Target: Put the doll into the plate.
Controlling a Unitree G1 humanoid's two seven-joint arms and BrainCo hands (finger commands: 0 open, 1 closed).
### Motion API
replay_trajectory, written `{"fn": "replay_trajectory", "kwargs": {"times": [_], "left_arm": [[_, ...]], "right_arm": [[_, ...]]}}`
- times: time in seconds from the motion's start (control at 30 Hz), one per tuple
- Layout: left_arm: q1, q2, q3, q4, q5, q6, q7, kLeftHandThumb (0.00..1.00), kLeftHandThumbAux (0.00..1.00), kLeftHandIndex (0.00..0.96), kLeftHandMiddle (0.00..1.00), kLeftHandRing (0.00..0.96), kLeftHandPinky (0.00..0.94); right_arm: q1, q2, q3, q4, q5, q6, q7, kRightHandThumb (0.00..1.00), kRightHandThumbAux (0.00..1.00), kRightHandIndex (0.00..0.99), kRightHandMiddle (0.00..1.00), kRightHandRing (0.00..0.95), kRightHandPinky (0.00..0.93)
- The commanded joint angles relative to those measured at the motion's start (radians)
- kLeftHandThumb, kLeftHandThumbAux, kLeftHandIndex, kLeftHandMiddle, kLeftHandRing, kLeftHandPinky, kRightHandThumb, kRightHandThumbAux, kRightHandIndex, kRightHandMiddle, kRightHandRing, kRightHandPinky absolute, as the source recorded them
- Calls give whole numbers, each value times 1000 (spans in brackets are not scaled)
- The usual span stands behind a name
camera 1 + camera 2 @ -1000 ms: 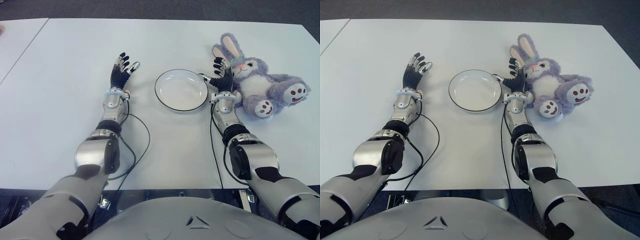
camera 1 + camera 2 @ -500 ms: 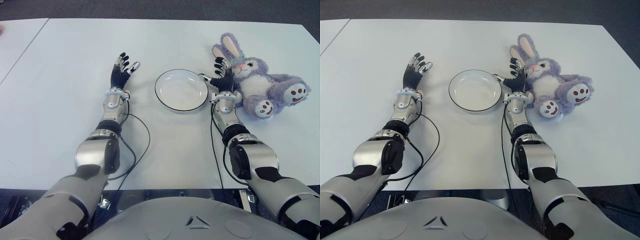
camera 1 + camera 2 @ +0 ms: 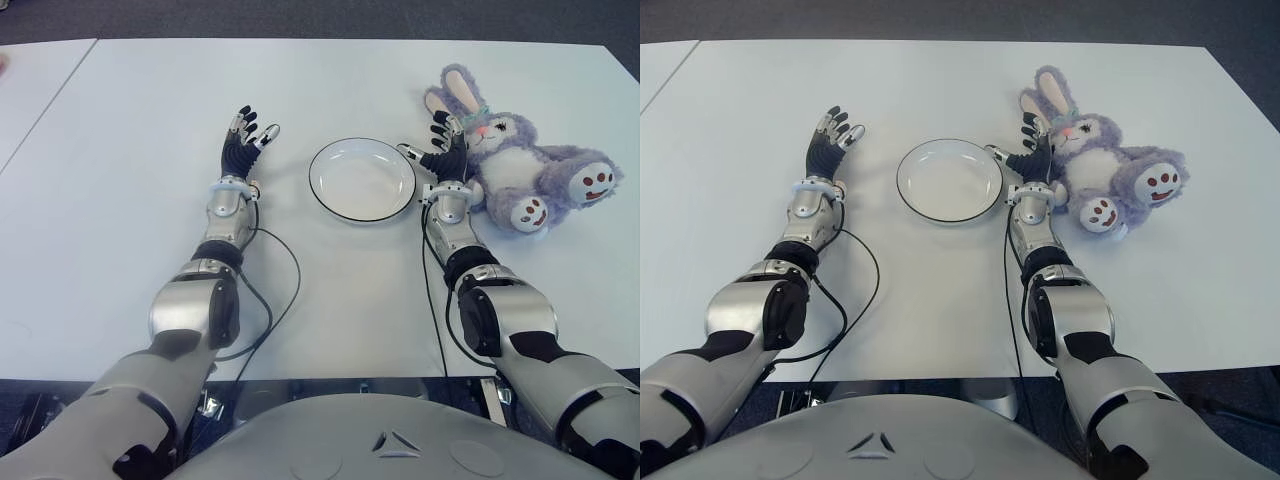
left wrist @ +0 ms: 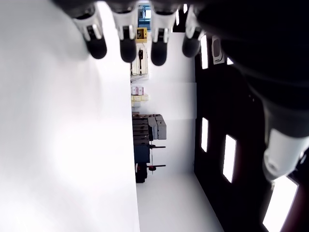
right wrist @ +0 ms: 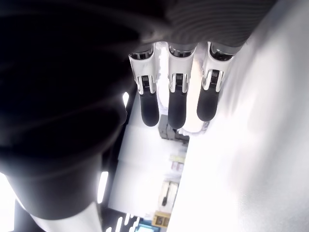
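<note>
Two hands are out over the white table (image 3: 120, 120), and neither holds anything. The right hand (image 3: 446, 152) sits between the white plate (image 3: 362, 180) and the purple plush rabbit (image 3: 520, 170), its fingers extended and spread, fingertips near the rabbit's head and ear; whether they actually touch the fur cannot be told. Its own wrist view shows straight, unclenched fingers (image 5: 176, 104) with nothing between them. The left hand (image 3: 242, 142) shows on the far side of the plate from the rabbit, fingers likewise released and idle.

The rabbit lies on its back just beside the plate, on the right hand's side, feet pointing away from the plate. The plate holds nothing, so the transfer is not yet done.

Several risks follow. The doll is soft and bulky next to the hand, so a grasp on only an ear or a tuft of fur would likely let the body sag and drag. The plate is touching or almost touching the right wrist, so a sideways sweep could shove it. The rabbit looks clearly wider than the plate, so a careless drop may leave the legs hanging over the rim.
</note>
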Motion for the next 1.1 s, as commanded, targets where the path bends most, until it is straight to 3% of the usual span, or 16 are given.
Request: {"fn": "replay_trajectory", "kwargs": {"times": [0.03,0.5,1.1], "left_arm": [[215,-69,-7,144,6,142,8,0,583,42,99,81,55],[211,-74,-15,146,12,143,14,0,579,49,109,88,61],[205,-81,-18,147,16,147,20,0,580,45,102,88,67]], "right_arm": [[82,13,27,83,-32,5,-7,0,872,163,176,176,201],[-29,-34,75,69,-71,-3,-30,0,824,138,166,162,183],[-57,-98,119,64,-113,-42,-42,0,816,127,169,161,194]]}}
